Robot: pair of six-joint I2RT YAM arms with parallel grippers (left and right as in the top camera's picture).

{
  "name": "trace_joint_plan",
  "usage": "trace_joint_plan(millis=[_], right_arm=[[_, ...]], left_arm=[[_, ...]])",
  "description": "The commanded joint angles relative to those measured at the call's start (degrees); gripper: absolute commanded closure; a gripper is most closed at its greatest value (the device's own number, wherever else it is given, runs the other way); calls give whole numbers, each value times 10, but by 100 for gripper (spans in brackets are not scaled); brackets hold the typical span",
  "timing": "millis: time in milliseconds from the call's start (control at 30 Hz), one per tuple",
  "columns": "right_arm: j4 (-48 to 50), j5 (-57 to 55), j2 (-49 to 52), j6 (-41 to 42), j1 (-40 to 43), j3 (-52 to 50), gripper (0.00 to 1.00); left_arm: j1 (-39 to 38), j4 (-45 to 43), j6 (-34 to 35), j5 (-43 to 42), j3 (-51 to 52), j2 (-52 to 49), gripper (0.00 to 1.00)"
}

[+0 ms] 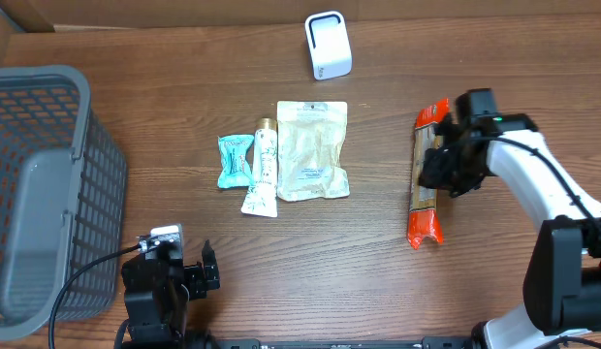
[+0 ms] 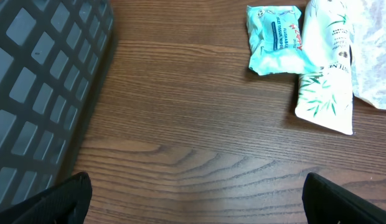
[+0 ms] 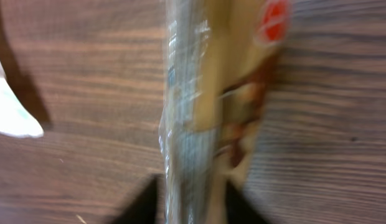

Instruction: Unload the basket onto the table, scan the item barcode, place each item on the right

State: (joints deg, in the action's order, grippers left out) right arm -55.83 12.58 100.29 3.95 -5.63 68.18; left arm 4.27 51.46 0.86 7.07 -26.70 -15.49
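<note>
A long tan packet with orange ends (image 1: 424, 211) is up on edge at the right of the table. My right gripper (image 1: 446, 160) is over its upper half. In the right wrist view the packet (image 3: 205, 93) runs up from between the fingers of the right gripper (image 3: 196, 208). That view is blurred, so whether the fingers press on the packet does not show. A white scanner (image 1: 328, 46) stands at the far middle of the table. My left gripper (image 1: 179, 267) rests near the front left, open (image 2: 195, 199) and holding nothing.
A grey mesh basket (image 1: 39, 194) stands at the left, close to the left gripper (image 2: 37, 81). In the middle lie a teal wipes pack (image 1: 235, 160), a white tube (image 1: 264, 170) and a white pouch (image 1: 312, 150).
</note>
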Motion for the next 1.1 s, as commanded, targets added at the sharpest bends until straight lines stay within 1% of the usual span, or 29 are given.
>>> trace_joint_plan(millis=[0,100,233,467,667,833,933,1067], right_arm=[[4,-39,-12,8,-5,4,31],[7,-34,-12,8,1,4,23],[21,-9,-12,8,2,4,20],[31,-18,22,8,4,4,14],[30,-18,49,22,46,4,11],[31,28,59,15,91,3,10],[33,57,64,-9,102,-1,10],[70,65,65,-10,103,-37,10]], left_arm=[[3,-2,-11,-5,1,2,0],[3,-2,-11,-5,1,2,0],[3,-2,-11,-5,1,2,0],[3,-2,-11,-5,1,2,0],[3,-2,-11,-5,1,2,0],[3,-2,-11,-5,1,2,1],[3,-2,-11,-5,1,2,0],[3,-2,-11,-5,1,2,0]])
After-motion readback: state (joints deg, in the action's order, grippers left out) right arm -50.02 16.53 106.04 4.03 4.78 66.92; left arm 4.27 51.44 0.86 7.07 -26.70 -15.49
